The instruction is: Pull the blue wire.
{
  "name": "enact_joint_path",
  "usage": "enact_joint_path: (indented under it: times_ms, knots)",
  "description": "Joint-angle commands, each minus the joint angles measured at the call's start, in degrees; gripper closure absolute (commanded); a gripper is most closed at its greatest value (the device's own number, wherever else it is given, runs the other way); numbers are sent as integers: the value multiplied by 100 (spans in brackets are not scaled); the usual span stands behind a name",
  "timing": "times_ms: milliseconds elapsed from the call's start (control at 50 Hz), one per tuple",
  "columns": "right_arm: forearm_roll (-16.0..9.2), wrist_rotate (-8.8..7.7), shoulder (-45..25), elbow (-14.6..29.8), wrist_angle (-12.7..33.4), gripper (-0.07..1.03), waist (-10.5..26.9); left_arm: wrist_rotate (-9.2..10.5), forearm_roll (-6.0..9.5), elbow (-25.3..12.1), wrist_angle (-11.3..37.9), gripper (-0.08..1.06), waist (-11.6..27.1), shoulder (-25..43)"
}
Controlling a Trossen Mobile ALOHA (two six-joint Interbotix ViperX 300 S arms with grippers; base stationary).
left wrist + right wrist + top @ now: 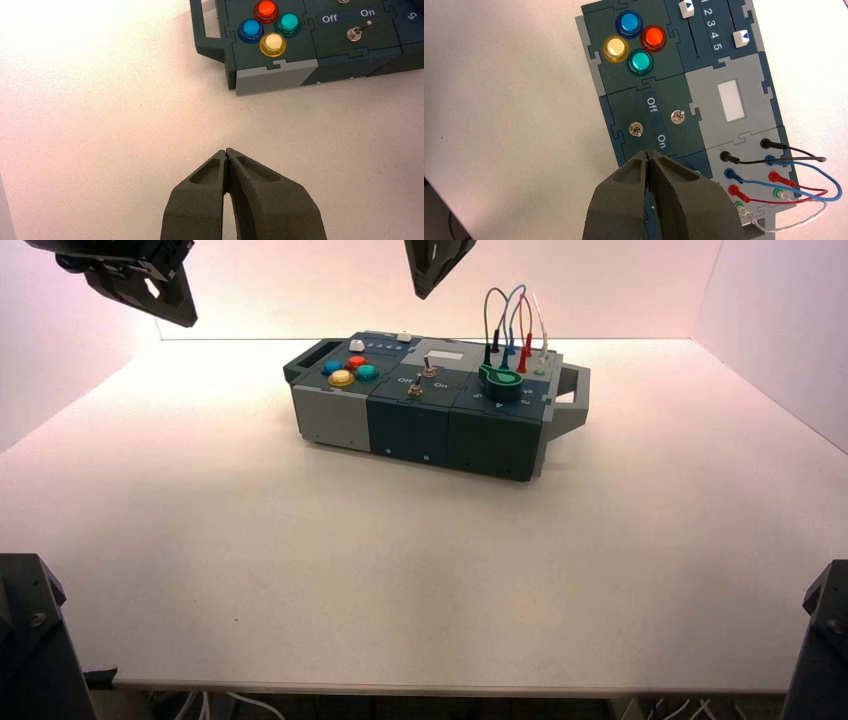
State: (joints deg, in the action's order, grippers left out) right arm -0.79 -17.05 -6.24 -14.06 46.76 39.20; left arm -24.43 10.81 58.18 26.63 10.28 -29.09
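Switches (636, 130), shiny metal; buttons (629, 22), glossy plastic; box (624, 85), matt plastic; table (300, 570), smooth, matt; plugs (775, 177), plastic.

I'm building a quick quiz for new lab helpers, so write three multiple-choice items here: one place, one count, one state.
1. Where on the box is the blue wire?
A) its left end
B) its right end
C) its middle

2. How many round coloured push buttons?
A) three
B) six
C) four

3. How are the right gripper's fingers?
A) shut
B) wide open
C) gripping the blue wire

Key:
1 B: the high view shows the blue wire rising near the right handle.
2 C: blue, red, yellow, green.
3 A: the right gripper has its tips together.
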Motion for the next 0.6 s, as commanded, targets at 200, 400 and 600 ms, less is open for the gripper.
enact_joint_path:
  times_ms: [200,400,600]
  knots:
    - [-9,-9,193,105,-18,98,44,-35,-9,-79,-18,101,-9,-53]
    - [-18,-18,193,88,0,98,44,-26,-9,-79,-18,101,-9,-44]
    - [-18,-9,246,202,413,98,44,-26,70,-167,149,101,0,-88]
